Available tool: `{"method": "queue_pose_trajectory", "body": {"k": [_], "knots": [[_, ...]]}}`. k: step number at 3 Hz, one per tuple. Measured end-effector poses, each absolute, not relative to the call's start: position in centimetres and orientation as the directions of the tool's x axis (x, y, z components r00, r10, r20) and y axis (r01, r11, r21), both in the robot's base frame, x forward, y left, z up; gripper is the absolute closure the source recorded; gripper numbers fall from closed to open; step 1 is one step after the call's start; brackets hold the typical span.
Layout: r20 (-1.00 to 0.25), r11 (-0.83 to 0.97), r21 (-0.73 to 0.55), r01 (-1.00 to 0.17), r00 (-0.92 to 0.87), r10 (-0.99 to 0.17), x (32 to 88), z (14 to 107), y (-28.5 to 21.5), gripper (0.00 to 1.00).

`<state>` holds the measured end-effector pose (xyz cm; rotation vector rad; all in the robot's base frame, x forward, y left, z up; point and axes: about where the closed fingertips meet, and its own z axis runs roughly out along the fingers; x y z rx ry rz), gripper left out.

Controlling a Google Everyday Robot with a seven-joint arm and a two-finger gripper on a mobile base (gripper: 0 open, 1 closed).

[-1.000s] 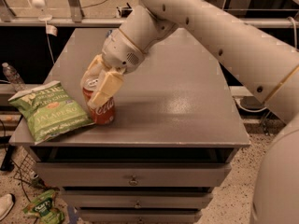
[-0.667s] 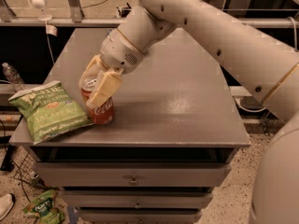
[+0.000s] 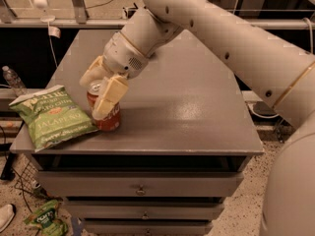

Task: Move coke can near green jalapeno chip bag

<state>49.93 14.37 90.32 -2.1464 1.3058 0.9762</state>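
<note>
The red coke can (image 3: 109, 121) stands upright on the grey cabinet top (image 3: 187, 107), near its front left. Its left side touches or nearly touches the light-green jalapeno chip bag (image 3: 51, 117), which lies flat at the front-left corner and overhangs the edge. My gripper (image 3: 93, 96) reaches down over the can from the upper right. Its cream fingers (image 3: 111, 96) straddle the can's top, spread much wider than the can. The near finger hides part of the can's front.
The cabinet has drawers below its front edge (image 3: 140, 188). A water bottle (image 3: 11, 80) stands off to the left. A smaller green bag (image 3: 47, 220) lies on the floor at the lower left. My white arm (image 3: 236, 38) crosses above the table's back right.
The fingers have spread wide apart around the can. The can and the chip bag have stayed where they were.
</note>
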Motion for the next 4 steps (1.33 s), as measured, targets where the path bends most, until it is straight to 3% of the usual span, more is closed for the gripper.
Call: {"method": "queue_pose_trajectory", "body": {"k": [2,4], "knots": [[-0.746,-0.473,-0.011,-0.881,0.322,-0.583,49.9,90.3,14.8,0.00],[-0.652,-0.344,-0.008,-0.939,0.266,-0.710,51.4,91.0,6.5,0.00]]}}
